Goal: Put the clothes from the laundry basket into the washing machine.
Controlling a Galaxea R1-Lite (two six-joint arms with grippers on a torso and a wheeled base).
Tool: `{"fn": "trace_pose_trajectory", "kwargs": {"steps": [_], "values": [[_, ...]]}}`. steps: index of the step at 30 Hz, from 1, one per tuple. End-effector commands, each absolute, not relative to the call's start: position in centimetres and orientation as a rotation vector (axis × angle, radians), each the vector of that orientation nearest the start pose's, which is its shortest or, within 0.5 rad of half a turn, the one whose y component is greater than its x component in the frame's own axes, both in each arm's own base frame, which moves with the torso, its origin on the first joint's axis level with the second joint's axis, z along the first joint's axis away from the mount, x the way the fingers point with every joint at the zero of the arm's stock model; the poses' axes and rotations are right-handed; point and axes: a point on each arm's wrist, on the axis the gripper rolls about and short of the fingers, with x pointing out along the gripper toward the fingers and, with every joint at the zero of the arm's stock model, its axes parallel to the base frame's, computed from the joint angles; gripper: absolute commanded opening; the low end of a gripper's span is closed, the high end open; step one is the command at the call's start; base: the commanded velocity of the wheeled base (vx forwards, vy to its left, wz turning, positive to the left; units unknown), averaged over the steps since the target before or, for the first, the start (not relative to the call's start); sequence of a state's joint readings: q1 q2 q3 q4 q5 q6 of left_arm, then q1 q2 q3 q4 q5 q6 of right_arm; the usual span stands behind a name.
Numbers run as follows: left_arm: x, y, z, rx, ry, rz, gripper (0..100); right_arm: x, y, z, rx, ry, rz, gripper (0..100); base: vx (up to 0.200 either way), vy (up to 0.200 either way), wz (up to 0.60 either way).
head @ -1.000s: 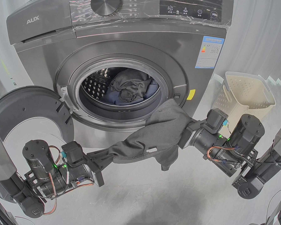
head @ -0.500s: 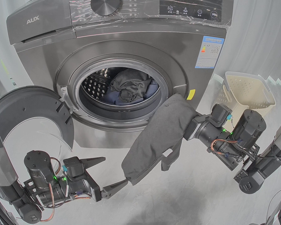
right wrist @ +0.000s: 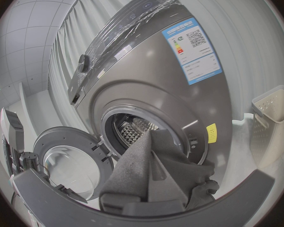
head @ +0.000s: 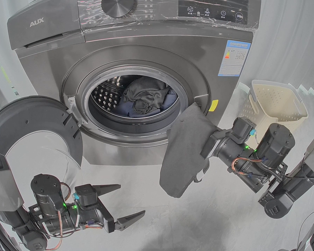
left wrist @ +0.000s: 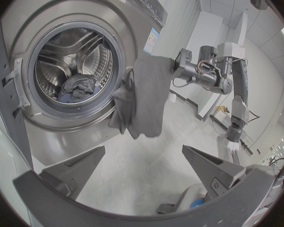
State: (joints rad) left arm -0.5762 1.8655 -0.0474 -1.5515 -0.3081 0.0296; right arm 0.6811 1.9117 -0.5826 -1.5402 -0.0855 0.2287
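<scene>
A dark grey garment (head: 185, 150) hangs limp from my right gripper (head: 203, 138), which is shut on its upper part just right of the washing machine's round opening (head: 136, 98). In the right wrist view the cloth (right wrist: 129, 174) drapes over the fingers (right wrist: 162, 182). Dark clothes (head: 144, 94) lie inside the drum. My left gripper (head: 131, 200) stands open low over the floor, left of and below the garment, touching nothing. The left wrist view has its fingertips (left wrist: 99, 150) spread wide, with the hanging garment (left wrist: 145, 101) beyond them.
The washer door (head: 31, 129) is swung open to the left, above my left arm. A cream laundry basket (head: 277, 103) stands on the floor to the right of the machine, behind my right arm. Bare grey floor (head: 185, 220) lies before the machine.
My left gripper has let go of the garment's lower end, opened and dropped back toward the floor. The garment swung down and now hangs from the right gripper alone.
</scene>
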Motion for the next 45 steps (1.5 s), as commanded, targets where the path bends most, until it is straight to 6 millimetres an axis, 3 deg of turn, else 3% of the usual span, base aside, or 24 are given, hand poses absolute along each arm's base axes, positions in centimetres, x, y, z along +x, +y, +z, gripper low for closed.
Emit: {"fn": "trace_pose_trajectory", "kwargs": {"steps": [1, 4, 6, 13, 33, 45], "values": [[18.9, -13.0, 7.9, 0.052, 0.206, -0.878, 100, 24.4, 22.4, 12.9, 0.272, -0.061, 0.676, 0, 0.000, 0.000, 0.00], [19.0, -13.1, 8.2, 0.047, 0.190, -0.880, 100, 24.1, 23.9, 11.9, 0.262, -0.038, 0.714, 0, 0.000, 0.000, 0.00], [19.3, -13.4, 8.7, 0.040, 0.160, -0.880, 100, 23.8, 26.0, 10.9, 0.249, -0.026, 0.760, 0, 0.000, 0.000, 0.00], [19.2, -13.9, 8.8, 0.041, 0.152, -0.902, 100, 22.8, 28.7, 12.0, 0.279, -0.078, 0.839, 0, 0.000, 0.000, 0.00], [21.5, -13.2, 7.7, 0.025, 0.183, -0.825, 100, 19.1, 30.9, 12.5, 0.316, -0.062, 0.964, 0, 0.000, 0.000, 0.00], [22.2, -13.1, 7.2, 0.024, 0.198, -0.800, 100, 18.3, 30.8, 13.1, 0.334, -0.061, 0.982, 0, 0.000, 0.000, 0.00]]}}
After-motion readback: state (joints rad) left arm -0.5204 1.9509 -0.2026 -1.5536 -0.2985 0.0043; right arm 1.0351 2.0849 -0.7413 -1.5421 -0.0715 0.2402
